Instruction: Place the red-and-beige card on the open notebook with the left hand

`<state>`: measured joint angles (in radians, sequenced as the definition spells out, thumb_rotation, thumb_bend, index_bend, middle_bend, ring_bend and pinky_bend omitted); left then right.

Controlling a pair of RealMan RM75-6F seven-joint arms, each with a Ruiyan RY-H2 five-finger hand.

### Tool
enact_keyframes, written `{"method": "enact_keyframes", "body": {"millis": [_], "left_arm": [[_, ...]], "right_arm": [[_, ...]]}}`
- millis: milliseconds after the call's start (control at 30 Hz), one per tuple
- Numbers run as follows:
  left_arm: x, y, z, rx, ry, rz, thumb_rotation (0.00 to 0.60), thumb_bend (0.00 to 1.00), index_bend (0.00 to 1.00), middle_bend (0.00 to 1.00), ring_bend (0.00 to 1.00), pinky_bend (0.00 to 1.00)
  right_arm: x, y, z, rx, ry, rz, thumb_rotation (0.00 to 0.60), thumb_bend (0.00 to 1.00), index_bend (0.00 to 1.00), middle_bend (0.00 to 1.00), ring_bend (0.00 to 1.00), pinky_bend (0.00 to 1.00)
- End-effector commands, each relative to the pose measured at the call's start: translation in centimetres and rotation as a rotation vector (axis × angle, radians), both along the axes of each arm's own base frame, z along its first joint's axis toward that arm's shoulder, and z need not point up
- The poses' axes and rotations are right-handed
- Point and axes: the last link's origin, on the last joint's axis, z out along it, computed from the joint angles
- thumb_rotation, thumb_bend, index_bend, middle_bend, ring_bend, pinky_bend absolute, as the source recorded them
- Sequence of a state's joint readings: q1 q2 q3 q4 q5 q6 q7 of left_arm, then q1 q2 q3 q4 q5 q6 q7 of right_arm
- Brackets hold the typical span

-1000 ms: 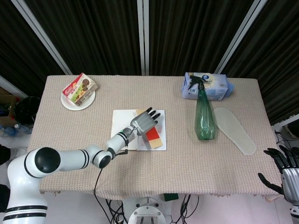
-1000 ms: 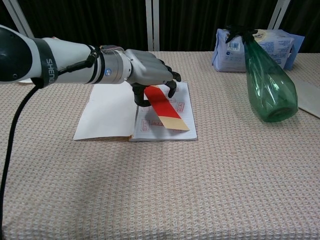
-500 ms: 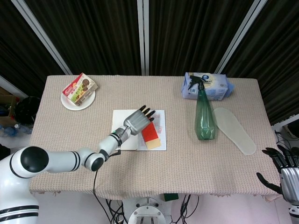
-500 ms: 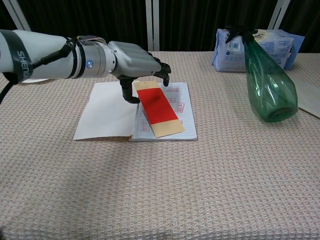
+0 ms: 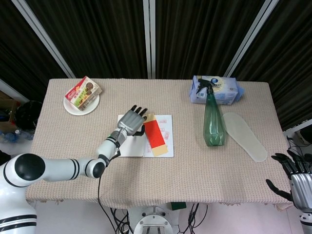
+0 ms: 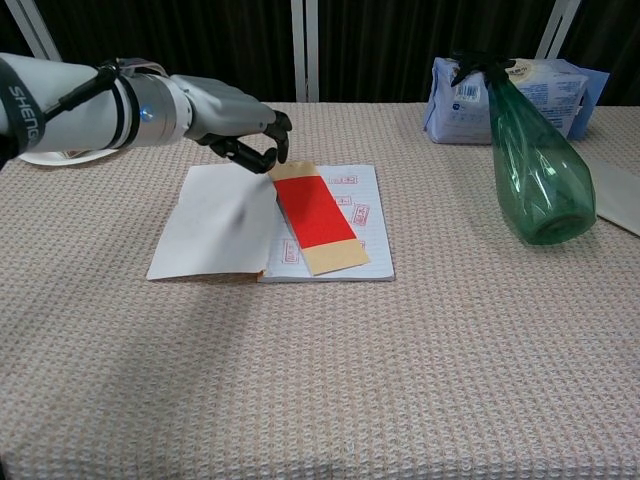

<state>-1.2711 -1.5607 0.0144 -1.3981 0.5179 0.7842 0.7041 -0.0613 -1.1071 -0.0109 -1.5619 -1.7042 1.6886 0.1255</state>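
Lying flat on notebook [image 6: 345,262], right page, frame centre: card [image 6: 315,214], released. Looking thin, light, stiff, slick; hard to pinch flat, best taken at short edge overhanging page. Hovering just upper left of card: left hand [image 6: 232,120], fingers loosely curled, holding nothing. Sitting lower right in head view: right hand [image 5: 294,179], fingers spread, empty. Lying well right: bottle [image 6: 533,162], wipes [image 6: 478,98] behind; nothing blocking.

My head view looks steeply down from far, my chest view low and close; both share the notebook [image 5: 145,136] [image 6: 270,225].
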Motion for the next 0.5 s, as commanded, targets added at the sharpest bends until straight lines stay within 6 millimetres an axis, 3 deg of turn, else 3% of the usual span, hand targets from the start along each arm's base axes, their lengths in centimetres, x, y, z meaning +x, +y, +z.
{"method": "enact_keyframes", "body": {"millis": [33,500], "left_arm": [[-1.0,0.3,-0.1,0.024,0.036,0.028,0.120,0.63,0.24,0.00,0.00,0.06],[-1.3,0.6,-1.4,0.017,0.059,0.049,0.119,0.62,0.24,0.00,0.00,0.06]], "right_arm": [[0.1,-0.1,-0.1,0.003,0.001,0.001,0.600,0.18,0.26,0.21,0.10,0.17],[0.0,0.1,0.0,-0.001,0.004,-0.012,0.600,0.18,0.26,0.21,0.10,0.17]]}}
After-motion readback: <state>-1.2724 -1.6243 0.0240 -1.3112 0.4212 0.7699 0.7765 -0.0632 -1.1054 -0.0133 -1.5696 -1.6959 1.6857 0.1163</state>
